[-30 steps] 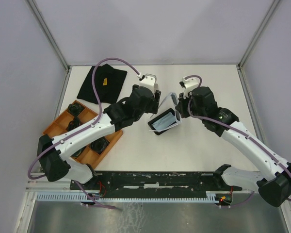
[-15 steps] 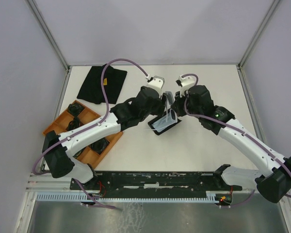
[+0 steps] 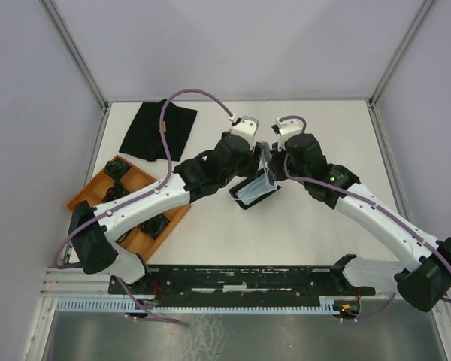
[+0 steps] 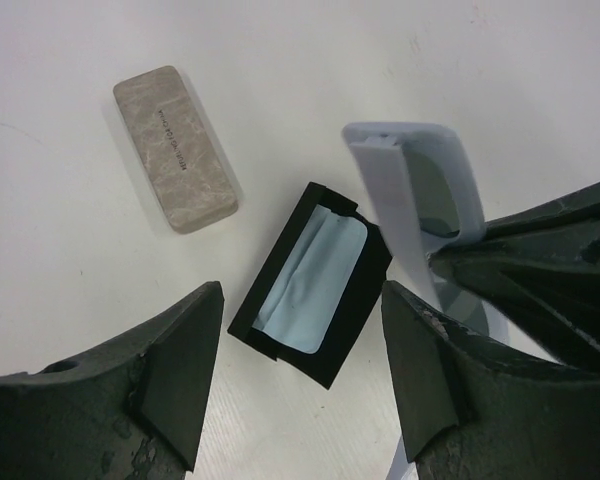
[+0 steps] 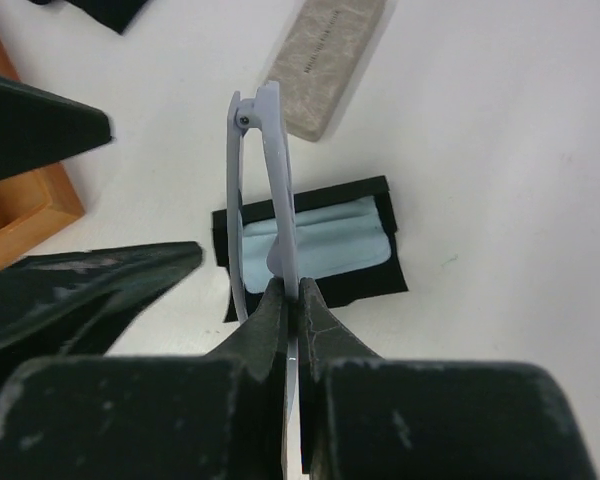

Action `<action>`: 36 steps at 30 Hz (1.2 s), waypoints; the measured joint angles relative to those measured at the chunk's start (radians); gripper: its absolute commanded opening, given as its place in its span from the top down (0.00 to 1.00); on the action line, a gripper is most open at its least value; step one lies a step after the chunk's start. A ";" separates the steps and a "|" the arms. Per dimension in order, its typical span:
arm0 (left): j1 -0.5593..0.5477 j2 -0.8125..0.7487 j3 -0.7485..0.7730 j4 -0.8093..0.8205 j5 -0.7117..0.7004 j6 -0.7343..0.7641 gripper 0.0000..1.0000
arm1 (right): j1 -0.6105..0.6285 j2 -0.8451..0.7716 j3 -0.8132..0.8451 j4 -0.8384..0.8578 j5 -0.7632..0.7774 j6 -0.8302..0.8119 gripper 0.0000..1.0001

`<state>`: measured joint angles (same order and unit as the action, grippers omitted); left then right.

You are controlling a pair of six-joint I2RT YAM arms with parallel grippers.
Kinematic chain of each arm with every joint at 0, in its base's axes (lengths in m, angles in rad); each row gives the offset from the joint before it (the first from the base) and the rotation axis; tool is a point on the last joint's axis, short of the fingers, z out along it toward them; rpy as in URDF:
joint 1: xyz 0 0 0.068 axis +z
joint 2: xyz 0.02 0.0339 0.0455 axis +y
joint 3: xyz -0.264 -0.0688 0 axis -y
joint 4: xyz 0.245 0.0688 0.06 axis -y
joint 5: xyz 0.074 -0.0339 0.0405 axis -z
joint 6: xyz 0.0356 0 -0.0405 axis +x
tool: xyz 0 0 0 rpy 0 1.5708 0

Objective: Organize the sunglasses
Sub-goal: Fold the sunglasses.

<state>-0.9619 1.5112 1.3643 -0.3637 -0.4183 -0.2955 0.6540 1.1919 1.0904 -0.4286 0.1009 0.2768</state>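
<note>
A pair of sunglasses with a pale lavender frame (image 5: 265,170) hangs edge-on above the table, and my right gripper (image 5: 292,292) is shut on its frame. In the left wrist view the same glasses (image 4: 420,170) show their dark lenses at the right. My left gripper (image 4: 302,298) is open, its right finger (image 4: 420,370) close beside the glasses without touching them. Below both lies an open black case (image 4: 365,285) lined with a light blue cloth (image 4: 315,275). From above, the glasses (image 3: 264,162) sit between the two wrists over that case (image 3: 242,201).
A shut grey oblong case (image 4: 175,148) lies on the table beyond the black one, also seen as the grey case (image 5: 330,60) from the right wrist. An orange compartment tray (image 3: 86,197) holding dark items sits at the left. A black cloth (image 3: 158,128) lies at the back left.
The left arm has swung right, bringing its open gripper up beside the glasses. The right arm has hardly moved, with the glasses still over the black case.
</note>
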 measured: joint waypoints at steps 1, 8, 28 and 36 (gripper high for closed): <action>-0.001 -0.003 -0.001 0.001 -0.003 0.000 0.28 | 0.003 0.000 0.000 -0.008 0.032 0.000 1.00; -0.003 -0.175 -0.100 0.030 -0.063 0.002 0.27 | -0.019 0.000 0.004 -0.060 0.334 0.013 1.00; -0.005 -0.165 -0.226 0.089 0.036 0.009 0.31 | -0.211 -0.043 0.142 -0.051 0.277 0.207 1.00; -0.005 -0.091 -0.161 0.091 0.001 0.011 0.31 | -0.211 -0.067 0.109 -0.059 0.178 0.208 1.00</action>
<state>-0.9665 1.4200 1.2030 -0.2729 -0.4175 -0.2840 0.4431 1.1248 1.1995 -0.4873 0.2790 0.4843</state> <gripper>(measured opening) 0.690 0.022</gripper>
